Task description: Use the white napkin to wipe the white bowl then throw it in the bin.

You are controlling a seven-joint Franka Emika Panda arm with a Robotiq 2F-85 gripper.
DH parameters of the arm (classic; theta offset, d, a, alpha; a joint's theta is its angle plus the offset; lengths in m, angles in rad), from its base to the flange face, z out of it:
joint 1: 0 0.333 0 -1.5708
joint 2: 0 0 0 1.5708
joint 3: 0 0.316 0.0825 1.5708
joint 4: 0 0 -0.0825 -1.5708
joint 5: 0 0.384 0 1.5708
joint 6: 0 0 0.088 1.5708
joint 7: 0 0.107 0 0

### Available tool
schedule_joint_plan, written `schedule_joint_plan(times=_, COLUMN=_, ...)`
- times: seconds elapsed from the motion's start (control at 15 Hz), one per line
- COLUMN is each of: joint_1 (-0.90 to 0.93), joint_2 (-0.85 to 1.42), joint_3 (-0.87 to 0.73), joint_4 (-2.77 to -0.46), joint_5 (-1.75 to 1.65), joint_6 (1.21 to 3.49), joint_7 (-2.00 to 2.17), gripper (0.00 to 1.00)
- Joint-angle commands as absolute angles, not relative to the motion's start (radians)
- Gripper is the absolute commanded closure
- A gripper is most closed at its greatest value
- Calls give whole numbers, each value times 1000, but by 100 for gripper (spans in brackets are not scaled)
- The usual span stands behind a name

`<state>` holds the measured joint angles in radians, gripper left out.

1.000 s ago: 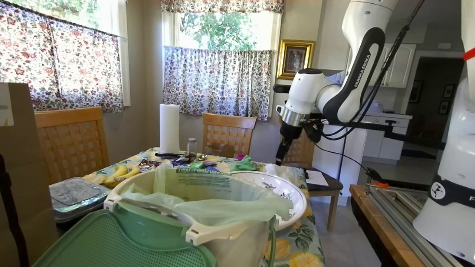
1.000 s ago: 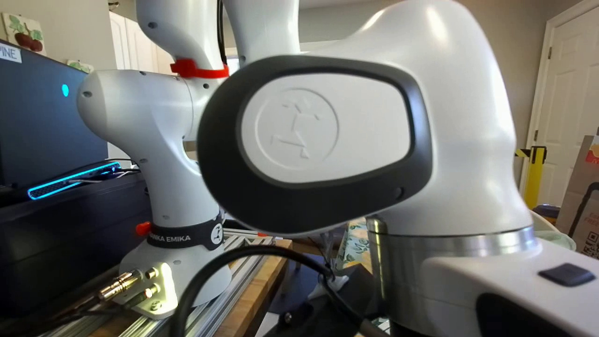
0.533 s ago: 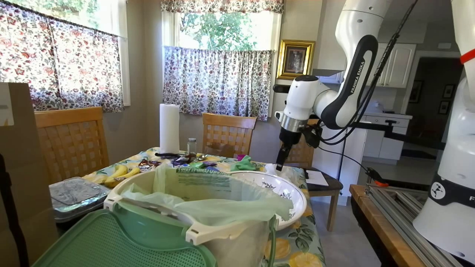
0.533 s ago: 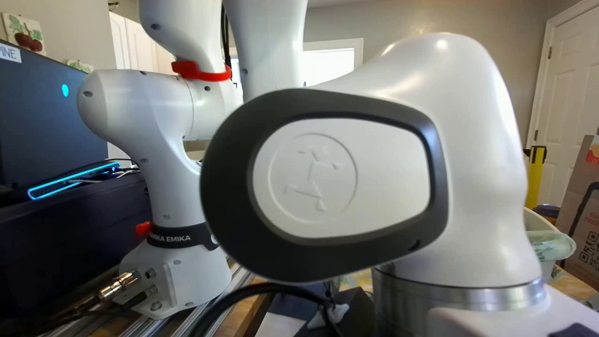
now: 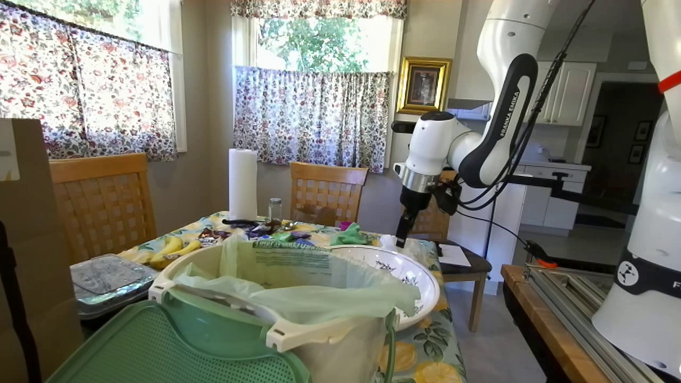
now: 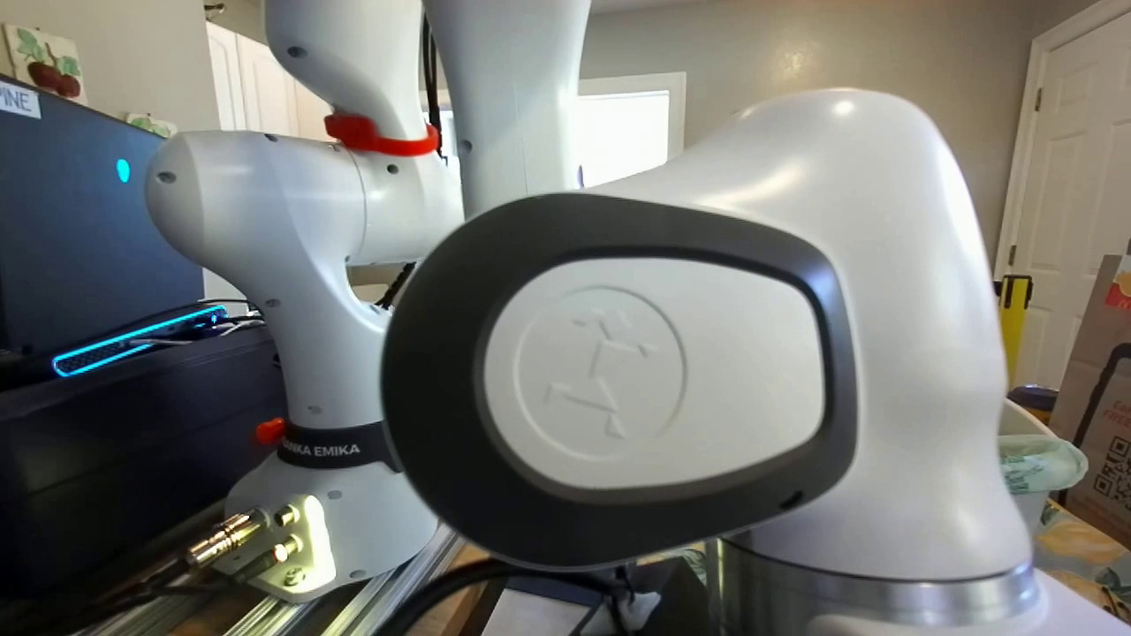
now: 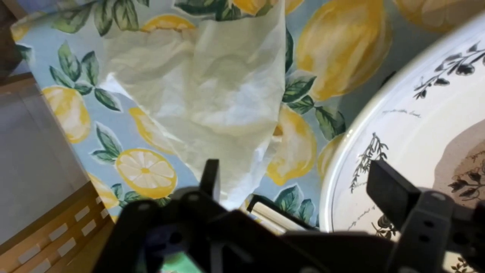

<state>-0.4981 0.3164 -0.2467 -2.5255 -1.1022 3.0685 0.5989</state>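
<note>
One bagged bin [image 5: 346,351] stands close by in an ext. view, partly hiding the white bowl [image 5: 428,290]. Near the bowl's far rim hangs the gripper [image 7: 297,182], jaws wide apart. Only the wrist view clearly shows the white napkin [image 7: 223,87], crumpled on the lemon cloth [image 7: 147,170]; cloth leaves room btwn it & bowl, w/ cloth's edge near its other side.

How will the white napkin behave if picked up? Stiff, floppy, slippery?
The white napkin would probably hang limp: it looks thin and is creased. Likely light for its spread: a paper-like sheet with little bulk. If pushed, it may bunch along the wrinkles it shows on the lemon-print tablecloth.
</note>
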Motion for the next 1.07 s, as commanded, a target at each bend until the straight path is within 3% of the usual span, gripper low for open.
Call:
schedule_joint_plan(times=0.0, joint_1=-476, joint_2=321, joint_3=-275, joint_4=-2502, joint_5=-1120, joint_6=3062, joint_7=668, gripper=0)
schedule_joint_plan(times=1.0, joint_1=-314, joint_2=430, joint_3=-449, joint_4=-2381, joint_5=-1292, joint_6=3072, joint_7=1084, gripper=0)
